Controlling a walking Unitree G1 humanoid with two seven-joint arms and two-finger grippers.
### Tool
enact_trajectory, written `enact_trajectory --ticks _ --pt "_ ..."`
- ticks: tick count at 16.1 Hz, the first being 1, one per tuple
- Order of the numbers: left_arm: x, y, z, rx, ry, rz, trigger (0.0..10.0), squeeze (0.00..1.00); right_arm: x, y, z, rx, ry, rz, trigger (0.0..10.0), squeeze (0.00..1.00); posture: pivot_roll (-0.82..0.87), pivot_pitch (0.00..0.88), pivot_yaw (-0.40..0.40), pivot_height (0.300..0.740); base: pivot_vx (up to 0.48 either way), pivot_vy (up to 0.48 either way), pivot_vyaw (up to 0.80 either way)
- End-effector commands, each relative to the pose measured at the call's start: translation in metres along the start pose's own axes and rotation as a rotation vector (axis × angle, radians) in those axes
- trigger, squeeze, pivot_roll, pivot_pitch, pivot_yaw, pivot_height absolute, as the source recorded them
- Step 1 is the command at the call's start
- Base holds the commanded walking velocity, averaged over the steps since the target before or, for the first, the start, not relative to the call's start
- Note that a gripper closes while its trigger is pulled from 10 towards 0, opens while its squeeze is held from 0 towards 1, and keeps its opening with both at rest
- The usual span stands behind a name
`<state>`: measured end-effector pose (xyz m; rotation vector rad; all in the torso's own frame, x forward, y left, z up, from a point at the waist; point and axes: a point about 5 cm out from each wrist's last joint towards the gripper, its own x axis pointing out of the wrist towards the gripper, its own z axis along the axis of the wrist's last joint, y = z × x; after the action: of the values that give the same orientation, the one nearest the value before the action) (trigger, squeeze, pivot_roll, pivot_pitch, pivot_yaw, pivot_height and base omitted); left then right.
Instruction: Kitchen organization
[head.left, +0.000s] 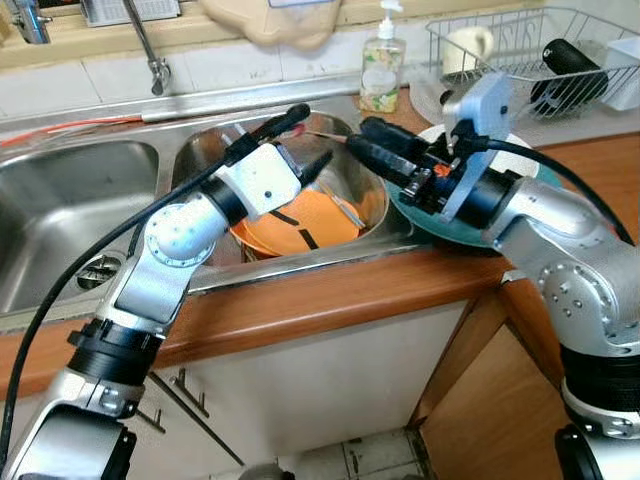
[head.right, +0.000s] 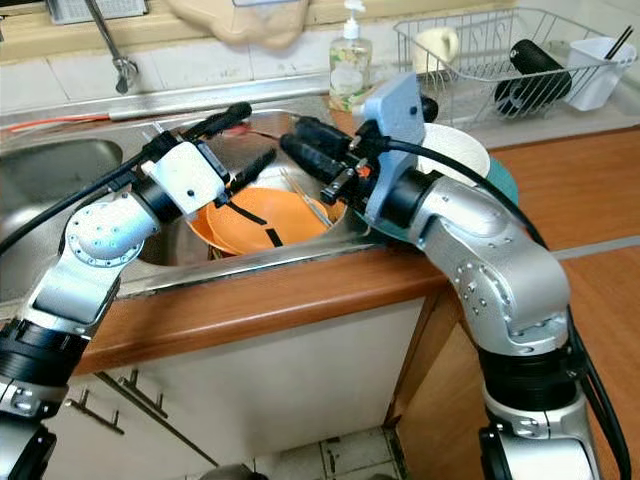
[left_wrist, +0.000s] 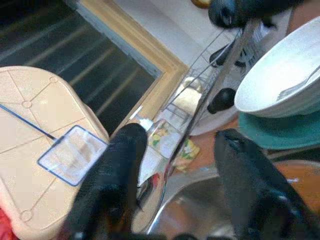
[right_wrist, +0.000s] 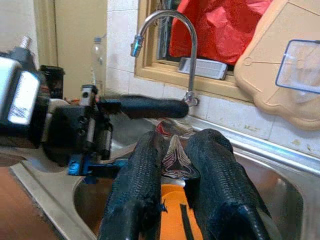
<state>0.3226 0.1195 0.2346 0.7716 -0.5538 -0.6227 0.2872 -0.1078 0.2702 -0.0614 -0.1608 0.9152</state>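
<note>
Sink basins sit at your far left: the empty left basin, then the right basin holding a stack of orange plates with black utensils lying across them. Your left gripper hovers over those plates with its fingers spread wide and the head of a spoon between them. Facing it from the right, your right gripper has its fingers narrowed on the same metal spoon, its tip reaching toward the left gripper. Behind them stands a soap bottle against the tiled wall. Under your right forearm, a white bowl rests on a teal plate on the wooden tabletop. Farthest right, a wire dish rack holds a mug and a black cylinder.
</note>
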Motion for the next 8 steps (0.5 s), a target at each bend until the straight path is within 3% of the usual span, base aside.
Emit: enact_trajectory --ticks 1,4,8 --pt "0.0022 0.0047 -0.0005 0.044 0.005 0.007 0.0 0.00 0.0042 0.0067 0.0107 -0.026 -0.024 0.040 0.0 0.00 -0.01 0.000 0.068 0.740 0.000 0.000 0.00" --pt "0.0028 0.0049 -0.0017 0.088 0.003 -0.002 0.0 0.00 0.0062 0.0091 0.0098 -0.023 -0.024 0.054 0.0 0.00 -0.01 0.000 0.068 0.740 0.000 0.000 0.00" --pt "0.0010 0.0031 -0.0058 0.212 0.027 -0.040 0.0 0.00 0.0095 0.0111 0.0099 -0.027 -0.017 0.075 0.0 0.00 0.01 0.000 0.059 0.740 0.000 0.000 0.00"
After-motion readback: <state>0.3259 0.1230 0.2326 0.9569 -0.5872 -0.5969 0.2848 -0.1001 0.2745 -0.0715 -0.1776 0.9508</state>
